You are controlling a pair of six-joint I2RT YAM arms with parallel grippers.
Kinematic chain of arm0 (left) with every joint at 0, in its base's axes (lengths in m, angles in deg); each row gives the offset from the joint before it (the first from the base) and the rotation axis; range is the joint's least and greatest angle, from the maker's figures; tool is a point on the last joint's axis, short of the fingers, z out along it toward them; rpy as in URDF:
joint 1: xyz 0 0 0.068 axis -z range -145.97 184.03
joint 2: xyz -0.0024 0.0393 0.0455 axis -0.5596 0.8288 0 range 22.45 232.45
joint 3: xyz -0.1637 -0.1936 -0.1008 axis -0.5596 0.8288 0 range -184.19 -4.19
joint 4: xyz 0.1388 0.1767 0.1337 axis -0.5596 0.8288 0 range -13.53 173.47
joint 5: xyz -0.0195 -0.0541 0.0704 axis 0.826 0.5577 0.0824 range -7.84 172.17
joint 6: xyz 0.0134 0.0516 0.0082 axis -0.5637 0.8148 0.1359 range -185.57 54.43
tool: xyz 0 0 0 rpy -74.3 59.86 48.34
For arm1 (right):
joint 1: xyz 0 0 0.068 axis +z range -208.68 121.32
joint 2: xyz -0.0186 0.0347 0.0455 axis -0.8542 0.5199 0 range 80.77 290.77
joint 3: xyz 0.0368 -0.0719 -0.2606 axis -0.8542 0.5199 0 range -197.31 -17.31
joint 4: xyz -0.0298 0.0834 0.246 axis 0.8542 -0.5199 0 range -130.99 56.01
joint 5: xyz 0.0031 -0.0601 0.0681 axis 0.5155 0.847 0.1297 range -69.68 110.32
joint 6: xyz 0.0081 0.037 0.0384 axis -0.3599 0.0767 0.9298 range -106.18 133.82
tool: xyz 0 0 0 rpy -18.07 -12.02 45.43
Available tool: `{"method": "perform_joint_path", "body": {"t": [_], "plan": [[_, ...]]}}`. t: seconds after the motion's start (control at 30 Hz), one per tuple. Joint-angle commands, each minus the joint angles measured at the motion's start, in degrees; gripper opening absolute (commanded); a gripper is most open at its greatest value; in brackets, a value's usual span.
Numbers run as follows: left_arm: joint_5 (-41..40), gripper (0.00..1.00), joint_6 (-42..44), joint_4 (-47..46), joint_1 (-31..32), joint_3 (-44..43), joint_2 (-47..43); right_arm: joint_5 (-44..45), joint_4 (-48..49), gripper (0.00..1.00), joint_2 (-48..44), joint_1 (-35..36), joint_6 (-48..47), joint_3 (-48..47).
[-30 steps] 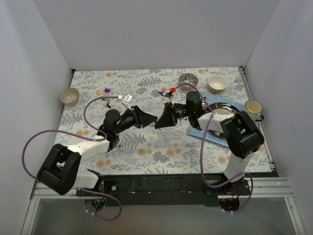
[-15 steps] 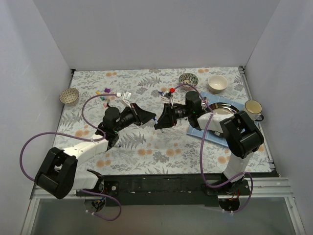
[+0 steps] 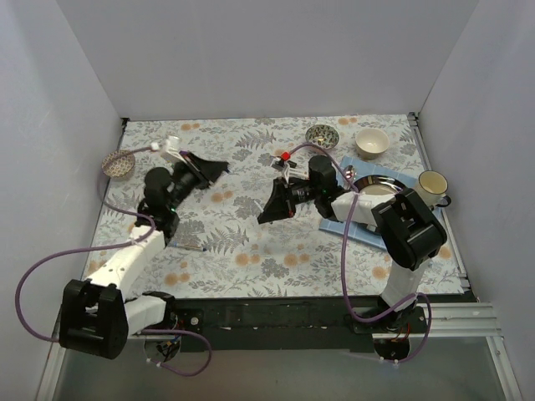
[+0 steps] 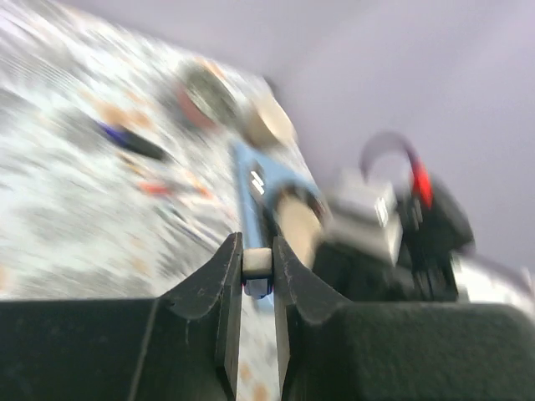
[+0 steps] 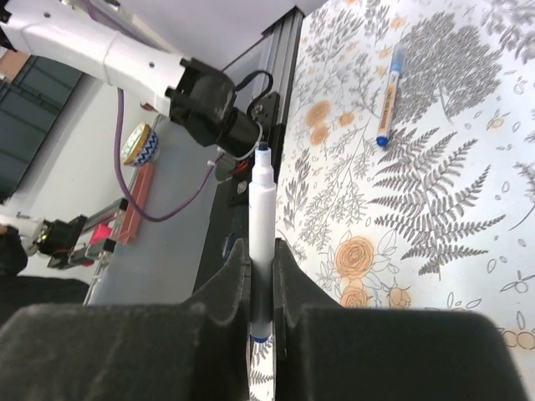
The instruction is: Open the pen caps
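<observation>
Left jaws on stubby cap (image 4: 257, 264), right jaws — slim white pen (image 5: 262, 225)

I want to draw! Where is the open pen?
Right wrist view: the open pen is pinched in the right claw, above the middle of the flowery cloth.

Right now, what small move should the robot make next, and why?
Probably lower the left end effector and let the pen cap drop onto the table. The cap is already off: it sits pinched between that end effector's fingers, while the right end effector holds the pen with its blue tip bare. Freeing the left one would ready it for another cap.
</observation>
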Motion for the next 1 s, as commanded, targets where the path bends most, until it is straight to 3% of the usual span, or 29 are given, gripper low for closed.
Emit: {"method": "perform_joint_path", "body": {"t": [0.0, 0.07, 0.17, 0.23, 0.27, 0.37, 0.5, 0.67, 0.73, 0.9, 0.93, 0.97], "plan": [[-6.00, 0.00, 3.32, 7.14, -15.31, -13.63, -0.71, -2.31, -2.05, 0.01, 1.67, 2.36, -3.11, -1.19], [-7.31, 0.00, 5.95, 11.19, -16.65, -17.94, 0.35, -2.31, -2.93, 0.01, 2.11, 3.24, -3.65, -1.89], [-11.44, 0.00, 4.92, 16.46, -17.27, -17.45, 1.05, -1.53, -8.00, 0.01, 1.86, 2.46, -6.36, -3.56], [-14.68, 0.00, 2.55, 21.29, -17.62, -15.08, 1.67, 2.67, -16.25, 0.01, 1.15, 1.49, -16.88, -5.49], [-15.83, 0.00, -0.94, 23.05, -17.88, -13.85, 2.37, 5.05, -28.65, 0.01, 0.63, 0.62, -21.36, -7.07], [-17.17, 0.00, -5.63, 30.16, -20.59, -10.94, 7.28, 13.58, -42.62, 0.01, 0.36, -0.71, -33.69, -12.79], [-14.09, 0.00, -8.97, 37.20, -25.26, -14.27, 16.95, 17.28, -47.13, 0.01, -0.17, -2.12, -37.13, -15.34], [-18.29, 0.00, -9.94, 38.88, -26.67, -18.22, 24.87, 19.39, -49.69, 0.01, 0.53, -3.96, -39.68, -16.57], [-18.83, 0.12, -10.12, 41.34, -27.38, -21.55, 29.76, 20.71, -51.01, 0.01, 1.06, -4.66, -40.21, -17.27], [-18.13, 0.22, -10.12, 44.25, -28.78, -26.49, 36.21, 25.62, -55.04, 0.01, 3.61, -6.51, -44.33, -19.56], [-18.65, 0.27, -9.95, 44.33, -28.96, -27.01, 36.30, 26.42, -56.88, 0.01, 4.48, -6.86, -45.04, -20.09], [-19.01, 0.42, -9.68, 44.42, -28.87, -27.63, 36.04, 27.47, -57.77, 0.01, 4.92, -6.78, -45.83, -21.40]]}}
